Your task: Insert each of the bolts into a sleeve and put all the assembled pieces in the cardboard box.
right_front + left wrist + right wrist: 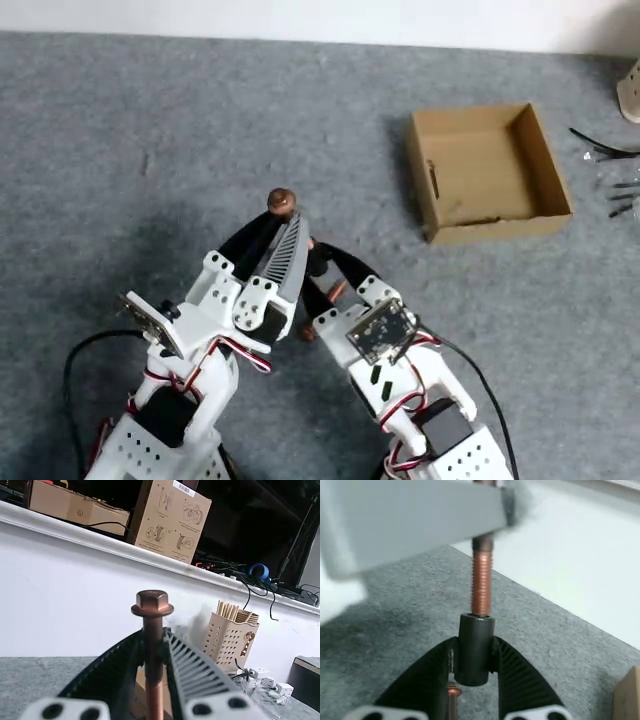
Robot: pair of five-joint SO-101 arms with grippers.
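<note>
While the bolt (481,585) sits only just inside the sleeve (476,647), keep the two in line and push straight along the shank, by my judgement.

High view: arms meet mid-table, box (487,172) well apart.

Left wrist view: left gripper (152,637) clamped on the upright bolt, head uppermost.

Right wrist view: right gripper (475,655) pinching the sleeve, threads entering its mouth.

My left gripper (485,507), a blur above the sleeve (475,647), hides part of the bolt (481,580) shank. Its tip is lost inside the sleeve. Near the sleeve, a second bolt (452,700) is cut off.
</note>
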